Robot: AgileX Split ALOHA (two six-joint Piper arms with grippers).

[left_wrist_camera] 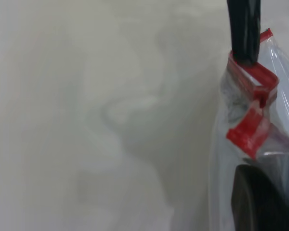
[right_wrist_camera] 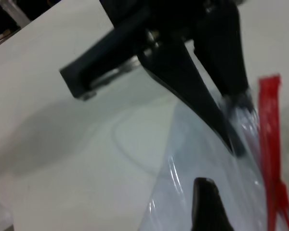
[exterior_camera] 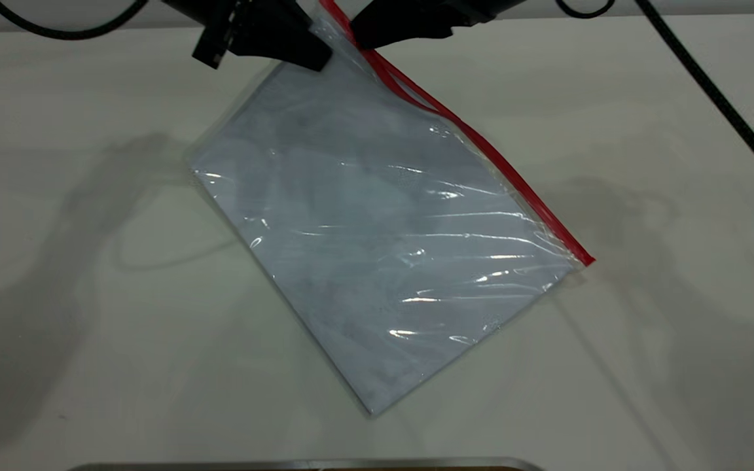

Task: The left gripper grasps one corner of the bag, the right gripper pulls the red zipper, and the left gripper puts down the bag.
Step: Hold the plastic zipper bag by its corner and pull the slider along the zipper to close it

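The bag (exterior_camera: 377,229) hangs slanted, its top corner lifted and its lower part on the table. The red zipper (exterior_camera: 514,176) runs down its right edge and splits into two strands near the top. My left gripper (exterior_camera: 318,62) is shut on the bag just beside the red-edged top corner; the right wrist view shows its fingers (right_wrist_camera: 233,139) pinching the plastic next to the strip's end (right_wrist_camera: 269,91). My right gripper (exterior_camera: 359,40) is open near that corner.
The white table (exterior_camera: 612,360) lies all round the bag. A thick black cable (exterior_camera: 717,98) crosses the back right, and another (exterior_camera: 56,29) runs along the back left. A metal edge (exterior_camera: 305,464) lines the front.
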